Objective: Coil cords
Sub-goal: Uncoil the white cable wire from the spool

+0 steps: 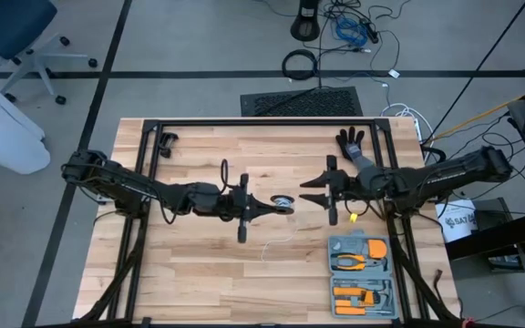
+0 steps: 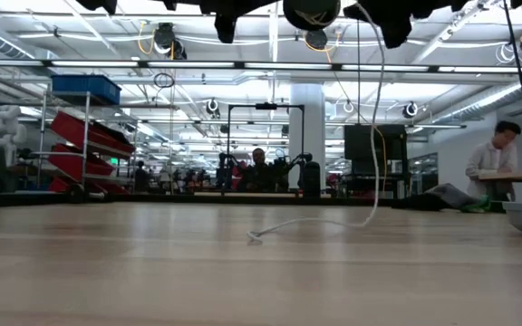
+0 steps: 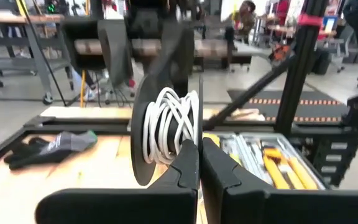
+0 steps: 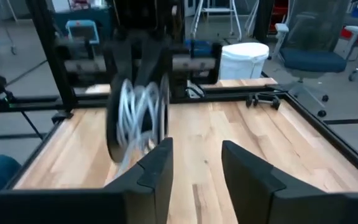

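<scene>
Left gripper [image 1: 279, 206] pinches reel [image 1: 283, 202], cord [image 1: 276, 242] trailing; right gripper [image 1: 312, 191] spread, empty; tool case [image 1: 363, 273] near-right, glove [image 1: 351, 143] far.

A small black reel [image 3: 166, 134] wound with loops of white cord [image 3: 165, 124] stands on edge above the bench, its loose tail [image 2: 315, 222] trailing onto the wood

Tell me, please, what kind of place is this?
Probably a robotics lab or workshop in a large open hall. Shelving with red and blue bins stands behind the wooden table, a tool case lies on it, and cables trail across the floor.
</scene>
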Tool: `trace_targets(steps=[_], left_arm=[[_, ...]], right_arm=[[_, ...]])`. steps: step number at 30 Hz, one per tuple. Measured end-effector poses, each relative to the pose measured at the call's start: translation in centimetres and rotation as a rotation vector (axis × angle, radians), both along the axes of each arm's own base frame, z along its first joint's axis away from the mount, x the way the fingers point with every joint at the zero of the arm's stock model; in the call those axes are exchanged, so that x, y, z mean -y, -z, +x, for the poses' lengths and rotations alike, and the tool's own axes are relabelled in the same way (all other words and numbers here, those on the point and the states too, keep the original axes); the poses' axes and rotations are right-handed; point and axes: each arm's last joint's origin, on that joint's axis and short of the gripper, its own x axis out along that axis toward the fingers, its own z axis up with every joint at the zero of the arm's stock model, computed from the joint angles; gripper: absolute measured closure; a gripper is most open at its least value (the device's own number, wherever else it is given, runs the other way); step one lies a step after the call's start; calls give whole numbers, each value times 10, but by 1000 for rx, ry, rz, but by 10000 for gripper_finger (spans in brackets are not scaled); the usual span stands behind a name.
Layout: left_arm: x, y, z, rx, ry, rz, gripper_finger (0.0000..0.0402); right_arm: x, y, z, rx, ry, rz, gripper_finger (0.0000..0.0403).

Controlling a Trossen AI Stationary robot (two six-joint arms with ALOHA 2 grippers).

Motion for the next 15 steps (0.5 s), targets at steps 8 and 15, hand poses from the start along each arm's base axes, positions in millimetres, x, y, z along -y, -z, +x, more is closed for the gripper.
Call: trace_targets(steps=[8, 15], left_arm=[[1, 1, 0, -8, 19, -24, 401], [1, 1, 0, -16, 40, -24, 401]], right_arm=[[0, -2, 0, 17, -3, 36, 275], [-3, 4, 14, 39, -34, 39, 275]])
